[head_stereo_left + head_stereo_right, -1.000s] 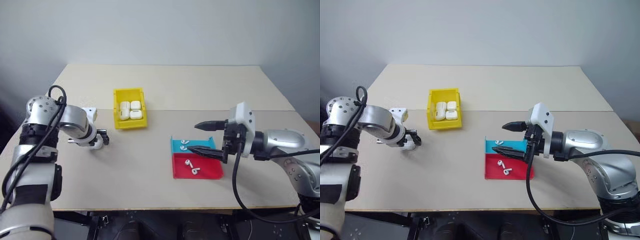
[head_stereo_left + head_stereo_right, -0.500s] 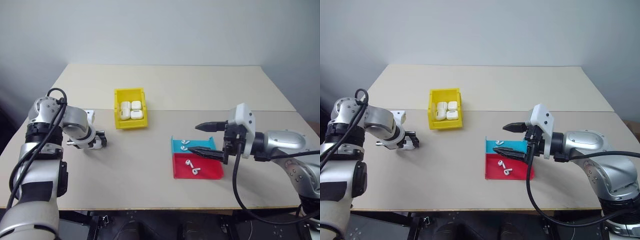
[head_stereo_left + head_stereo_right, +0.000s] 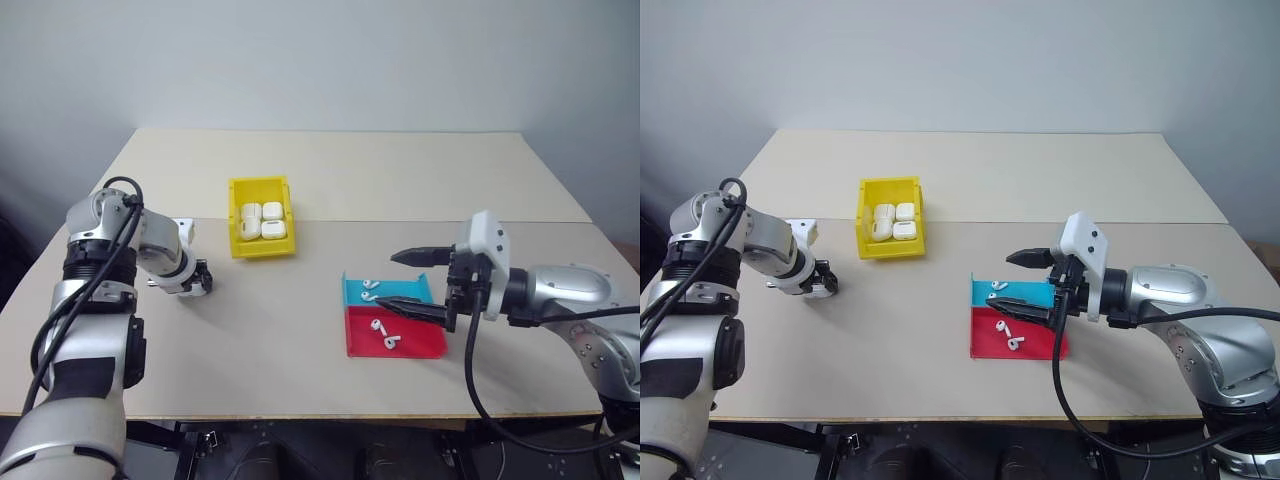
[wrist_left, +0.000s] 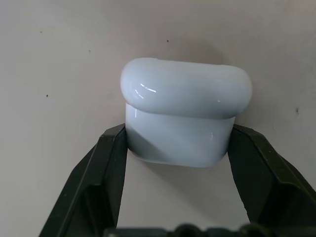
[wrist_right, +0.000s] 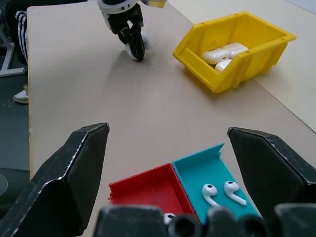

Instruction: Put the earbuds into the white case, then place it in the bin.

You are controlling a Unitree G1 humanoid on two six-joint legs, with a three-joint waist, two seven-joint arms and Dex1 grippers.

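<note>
The white case (image 4: pixel 185 118), lid closed, stands on the table at the left with my left gripper (image 3: pixel 198 281) shut on its lower half, one black finger on each side. Earbuds lie in a flat tray at the right: two in its teal part (image 5: pixel 222 191), two in its red part (image 3: pixel 383 333). My right gripper (image 3: pixel 387 279) hangs open just above the tray, fingers spread wide and empty. The yellow bin (image 3: pixel 258 184) sits toward the table's far side, to the right of my left gripper.
Several white cases (image 3: pixel 261 221) lie inside the bin. The red-and-teal tray (image 3: pixel 420 345) rests near the table's front right. Bare tabletop (image 3: pixel 280 320) stretches between my left gripper and the tray.
My left gripper's fingers have closed on the white case and its wrist has rolled. The right arm has kept still.
</note>
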